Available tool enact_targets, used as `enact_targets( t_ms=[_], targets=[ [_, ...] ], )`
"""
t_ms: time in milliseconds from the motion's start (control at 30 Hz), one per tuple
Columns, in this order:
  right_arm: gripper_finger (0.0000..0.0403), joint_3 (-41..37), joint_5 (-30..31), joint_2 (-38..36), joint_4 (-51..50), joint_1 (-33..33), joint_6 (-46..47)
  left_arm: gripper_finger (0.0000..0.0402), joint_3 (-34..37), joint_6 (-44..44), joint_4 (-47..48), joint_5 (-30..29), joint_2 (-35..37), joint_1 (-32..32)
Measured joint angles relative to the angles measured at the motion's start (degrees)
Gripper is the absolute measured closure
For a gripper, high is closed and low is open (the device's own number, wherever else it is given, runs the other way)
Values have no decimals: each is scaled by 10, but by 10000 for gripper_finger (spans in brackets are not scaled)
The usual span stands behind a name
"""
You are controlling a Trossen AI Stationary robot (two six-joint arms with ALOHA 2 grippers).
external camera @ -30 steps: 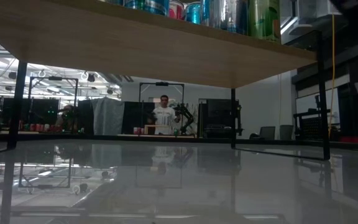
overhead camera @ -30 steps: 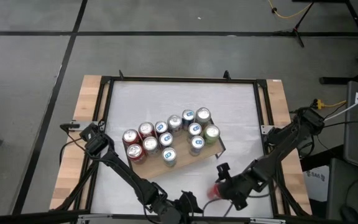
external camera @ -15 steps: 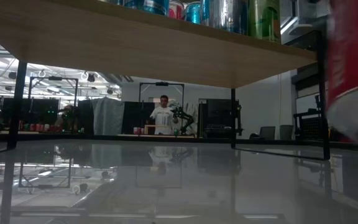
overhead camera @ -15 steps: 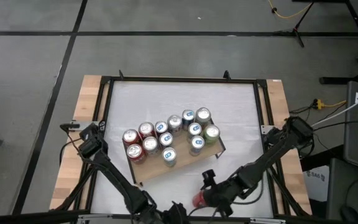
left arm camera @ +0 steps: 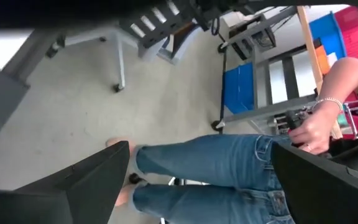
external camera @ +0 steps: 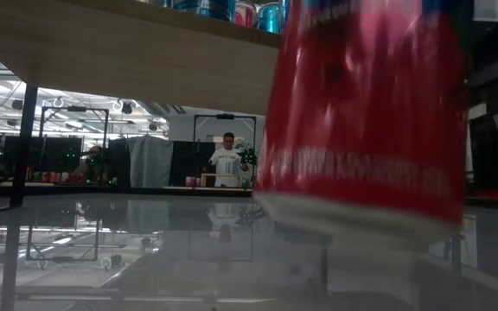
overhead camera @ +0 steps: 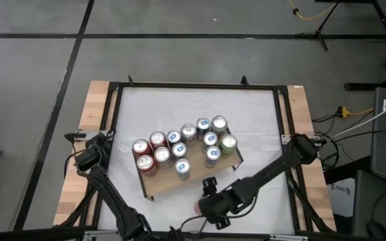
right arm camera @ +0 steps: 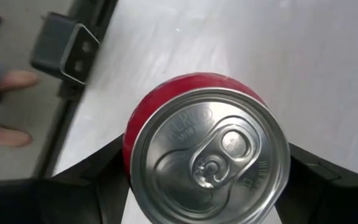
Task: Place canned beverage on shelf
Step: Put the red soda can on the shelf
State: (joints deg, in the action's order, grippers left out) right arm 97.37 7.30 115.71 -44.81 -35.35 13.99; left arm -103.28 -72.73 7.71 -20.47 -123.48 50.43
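High view: right gripper [overhead camera: 205, 203] clamped on red can [right arm camera: 205, 149] at table's [overhead camera: 260, 114] six o'clock, mid-carry. Next, lift toward shelf [overhead camera: 163, 183] at twelve o'clock. Left gripper [left arm camera: 191, 180] spread, empty.

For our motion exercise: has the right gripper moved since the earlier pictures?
Yes. In the high view the right gripper, shut on the red can, has slid leftward along the table's near edge, now below the shelf.
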Motion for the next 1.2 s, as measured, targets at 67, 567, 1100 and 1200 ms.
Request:
enact_targets(
  t_ms=[67,567,1100,1200],
  targets=[
    [112,5,4,9,-3,-2,-10,15,0,-18,11,-1,0,4],
    [95,5,8,17,1,2,-23,15,0,-18,41,0,0,8],
    [36,5,6,16,3,1,-23,15,0,11,64,-19,0,-1],
    [36,13,6,16,-10,1,-23,15,0,40,58,-40,0,-10]
  ],
)
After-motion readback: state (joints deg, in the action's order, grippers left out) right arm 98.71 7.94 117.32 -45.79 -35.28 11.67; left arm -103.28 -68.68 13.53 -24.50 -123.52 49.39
